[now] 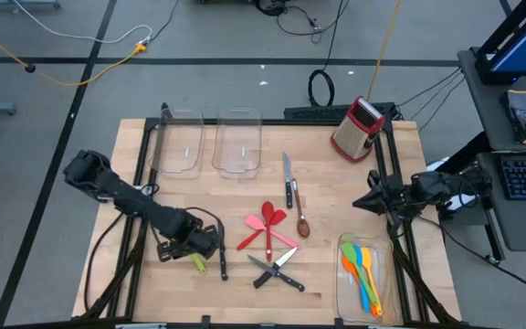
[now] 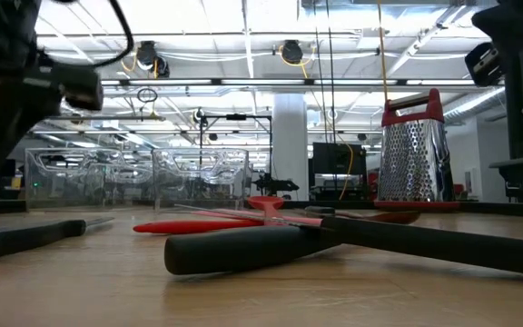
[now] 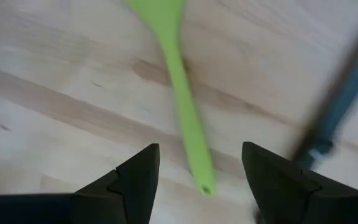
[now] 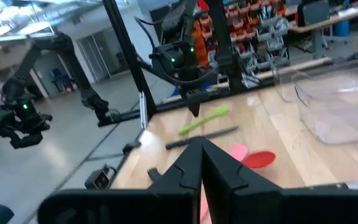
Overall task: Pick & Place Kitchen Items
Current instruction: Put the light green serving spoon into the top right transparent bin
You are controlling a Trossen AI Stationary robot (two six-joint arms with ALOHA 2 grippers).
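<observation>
Green spatula (image 3: 180,99): likely light, slippery silicone; grasp its slim handle, which lies between your left gripper's (image 3: 199,165) spread fingers.

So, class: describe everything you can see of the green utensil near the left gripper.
The green utensil is one piece of matte, silicone-looking green: a broad head narrowing to a slim handle with a small hole at its end. It lies flat on the wooden table, beside a black-handled knife. The open left gripper hovers over its handle end, not touching it.
</observation>
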